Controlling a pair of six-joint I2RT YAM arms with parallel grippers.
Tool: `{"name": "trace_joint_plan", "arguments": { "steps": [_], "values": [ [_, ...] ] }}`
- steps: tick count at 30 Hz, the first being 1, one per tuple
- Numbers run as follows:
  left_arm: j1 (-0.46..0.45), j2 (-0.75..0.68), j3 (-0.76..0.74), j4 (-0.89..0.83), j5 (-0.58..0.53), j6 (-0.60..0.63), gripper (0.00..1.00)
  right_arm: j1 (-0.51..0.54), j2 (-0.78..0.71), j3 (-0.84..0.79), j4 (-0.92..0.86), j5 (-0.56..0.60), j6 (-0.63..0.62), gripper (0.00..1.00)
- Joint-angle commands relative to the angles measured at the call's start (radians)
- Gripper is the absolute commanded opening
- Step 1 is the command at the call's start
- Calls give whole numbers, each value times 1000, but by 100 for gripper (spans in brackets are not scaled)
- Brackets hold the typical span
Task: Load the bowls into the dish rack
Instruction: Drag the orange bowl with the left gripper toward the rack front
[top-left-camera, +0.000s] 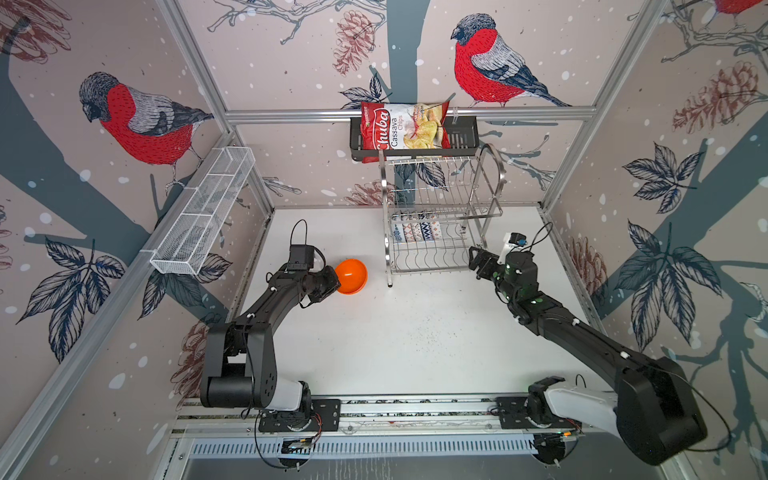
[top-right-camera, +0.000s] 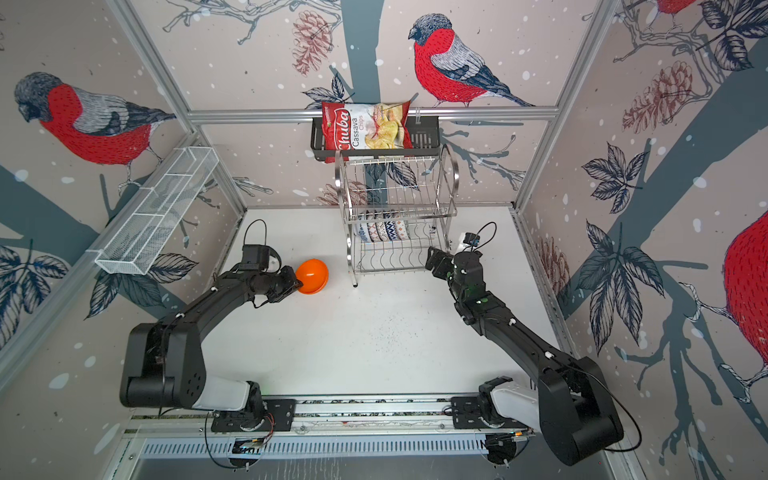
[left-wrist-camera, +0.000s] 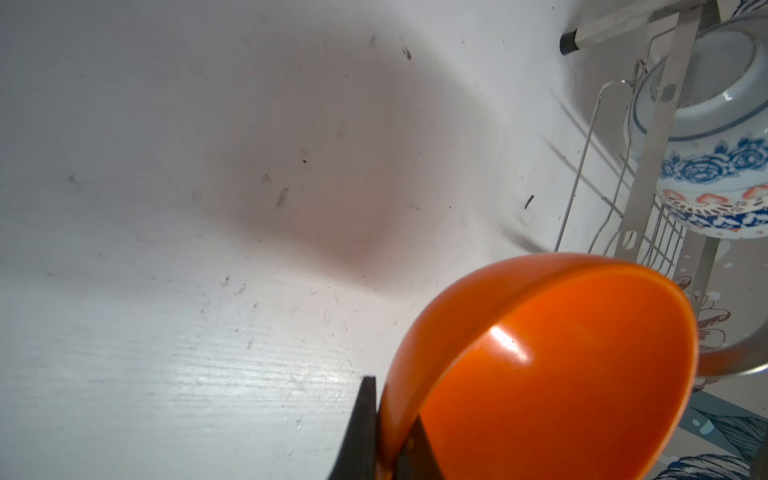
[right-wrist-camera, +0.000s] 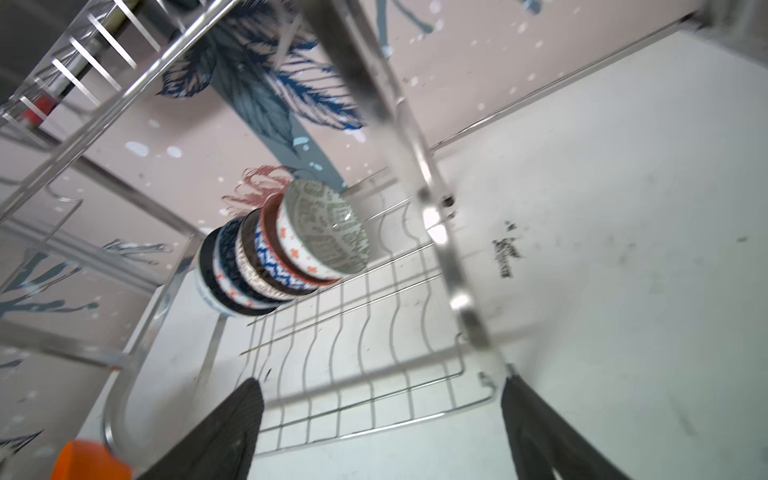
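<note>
My left gripper (top-left-camera: 338, 286) (top-right-camera: 300, 286) (left-wrist-camera: 392, 403) is shut on the rim of the plain orange bowl (top-left-camera: 352, 275) (top-right-camera: 313, 275) (left-wrist-camera: 561, 374). It holds the bowl tilted above the table, left of the dish rack (top-left-camera: 432, 259) (top-right-camera: 399, 262) (right-wrist-camera: 361, 328). Several patterned bowls (top-left-camera: 417, 230) (top-right-camera: 384, 230) (right-wrist-camera: 286, 253) (left-wrist-camera: 715, 166) stand on edge in a row in the rack's lower tier. My right gripper (top-left-camera: 473, 258) (top-right-camera: 432, 259) (right-wrist-camera: 382, 380) is open and empty at the right end of that tier. The orange bowl (right-wrist-camera: 89, 461) shows beyond the rack in the right wrist view.
A black shelf (top-left-camera: 461, 137) with a chips bag (top-left-camera: 405, 126) hangs just above and behind the rack. A long white mesh basket (top-left-camera: 203, 212) is fixed to the left wall. Aluminium frame posts border the white table (top-left-camera: 415, 332).
</note>
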Motion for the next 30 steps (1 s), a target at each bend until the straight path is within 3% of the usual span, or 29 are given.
{"name": "trace_joint_plan", "arguments": {
  "steps": [1, 8, 13, 23, 30],
  "values": [
    [-25, -36, -41, 61, 36, -20, 0, -52, -5, -18, -25, 10, -24, 86],
    [-84, -45, -136, 147, 63, -53, 0, -108, 167, 39, 25, -99, -26, 74],
    [-94, -73, -190, 181, 77, -62, 0, -101, 271, 76, 87, -138, 3, 55],
    [-105, -134, -254, 217, 92, -98, 0, 12, 402, 169, 118, -119, 64, 53],
    [-182, -145, -280, 244, 56, -141, 0, 20, 398, 177, 94, -120, 86, 57]
  ]
}}
